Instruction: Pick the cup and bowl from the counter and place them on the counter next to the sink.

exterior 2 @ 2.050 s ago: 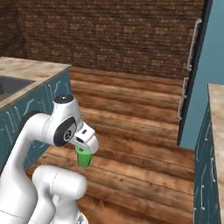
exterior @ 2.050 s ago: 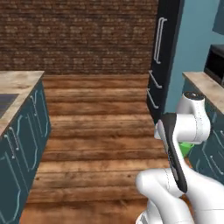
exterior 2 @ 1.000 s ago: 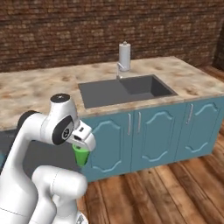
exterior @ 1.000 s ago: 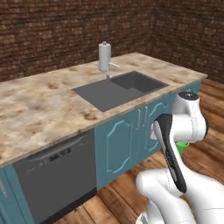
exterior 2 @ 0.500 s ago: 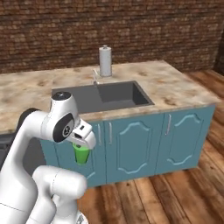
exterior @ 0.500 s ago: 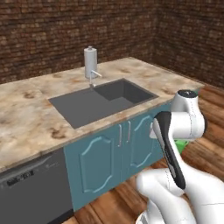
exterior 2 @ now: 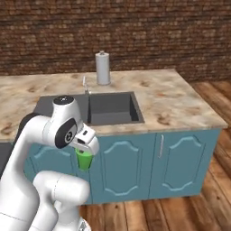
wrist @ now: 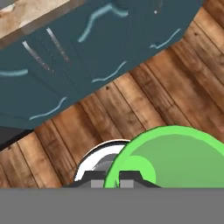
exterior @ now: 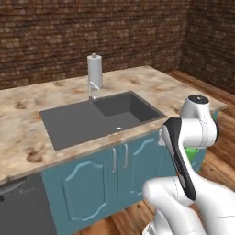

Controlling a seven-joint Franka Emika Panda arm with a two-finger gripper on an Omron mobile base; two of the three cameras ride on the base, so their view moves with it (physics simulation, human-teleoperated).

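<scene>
My gripper is shut on the small bright green cup, which hangs upright under the hand, in front of the teal cabinet doors and below the counter's edge. In the hand view the cup's rim bulges at the lower right, with the gripper pinching its wall. A sliver of the cup peeks out behind the arm in the left base view. The dark grey sink lies recessed in the beige marbled counter, straight ahead of me. The bowl is out of view.
A tall grey cylinder with a knob stands behind the sink, next to a slim faucet. Bare counter spreads to the right of the basin. Teal cabinets sit below, over a wooden floor. A brick wall runs behind.
The whole scene has swung: the base turned from the wooden floor and tall cabinets to face the sink counter. The arm keeps the same pose with the cup in its grip.
</scene>
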